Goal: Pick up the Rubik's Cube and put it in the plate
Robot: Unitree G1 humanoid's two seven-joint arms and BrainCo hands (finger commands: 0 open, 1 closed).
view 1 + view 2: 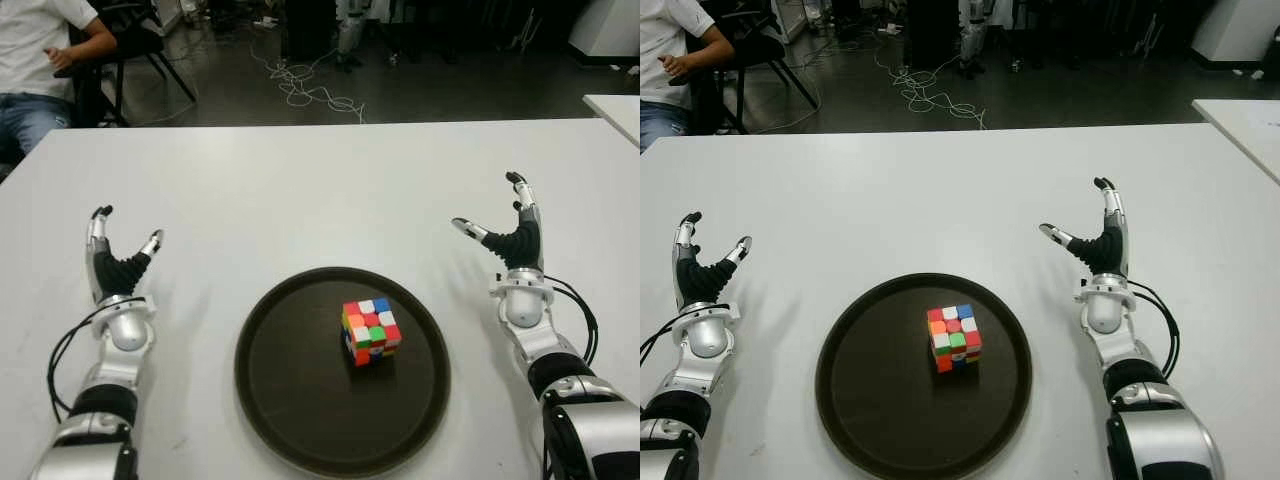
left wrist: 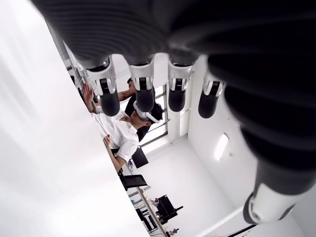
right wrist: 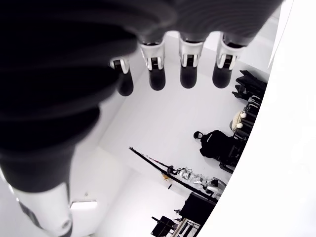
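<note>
The Rubik's Cube (image 1: 371,332) stands inside the dark round plate (image 1: 290,400), a little right of its middle, on the white table (image 1: 300,190). My left hand (image 1: 118,262) shows to the left of the plate, fingers spread and pointing away from me, holding nothing. To the right of the plate is my right hand (image 1: 505,232), also with fingers spread and empty. Both wrist views show straight fingertips (image 2: 139,94) (image 3: 187,69) with nothing between them.
A person in a white shirt (image 1: 40,50) sits beyond the table's far left corner next to a black chair (image 1: 140,40). Cables (image 1: 305,85) lie on the floor behind. Another white table's corner (image 1: 615,110) shows at the far right.
</note>
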